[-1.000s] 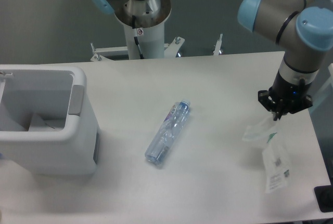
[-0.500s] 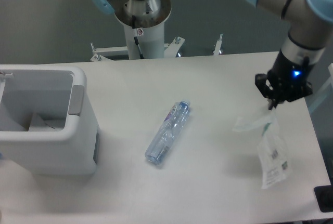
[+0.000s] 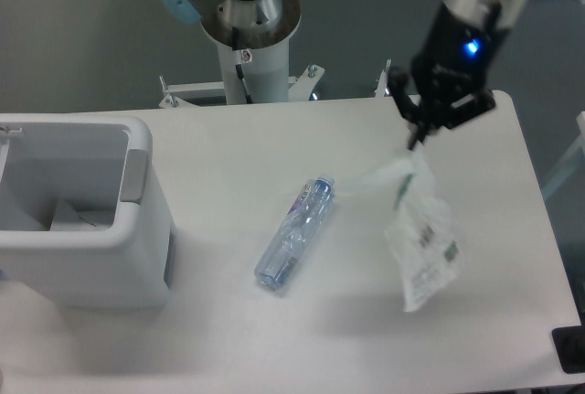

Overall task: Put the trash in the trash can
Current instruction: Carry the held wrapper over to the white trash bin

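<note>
On my left the trash can (image 3: pixel 87 229), a boxy white plastic bin with rounded corners and a thick rim, sits where it was, its grey panel (image 3: pixel 134 175) on the inner right wall. The bottle (image 3: pixel 295 232) has not moved either: crushed clear plastic with a blue-purple label, lying mid-table (image 3: pixel 274 339), long axis running from lower left to upper right. The change is on my right. The gripper (image 3: pixel 416 138) has risen and come leftward since half a second ago, its fingers pinched closed on the top corner of the packet (image 3: pixel 422 248). That flat, crinkled white packet now hangs clear of the table, barcode label showing, long axis nearly vertical.
</note>
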`<control>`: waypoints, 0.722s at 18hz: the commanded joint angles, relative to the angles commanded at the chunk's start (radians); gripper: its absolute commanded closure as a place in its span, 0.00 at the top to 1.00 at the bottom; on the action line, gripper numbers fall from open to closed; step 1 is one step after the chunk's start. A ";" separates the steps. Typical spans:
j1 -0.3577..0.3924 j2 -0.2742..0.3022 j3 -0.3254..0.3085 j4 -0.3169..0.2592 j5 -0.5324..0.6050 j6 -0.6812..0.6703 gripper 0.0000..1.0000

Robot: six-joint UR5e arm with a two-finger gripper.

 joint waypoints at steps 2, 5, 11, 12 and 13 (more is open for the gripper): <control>-0.034 0.048 -0.012 0.002 -0.017 0.005 0.00; -0.083 0.097 -0.017 0.003 -0.025 0.011 0.00; -0.258 0.112 -0.098 0.141 -0.020 0.041 0.00; -0.284 0.109 -0.106 0.164 -0.020 0.041 0.00; -0.308 0.106 -0.112 0.178 -0.018 0.049 0.00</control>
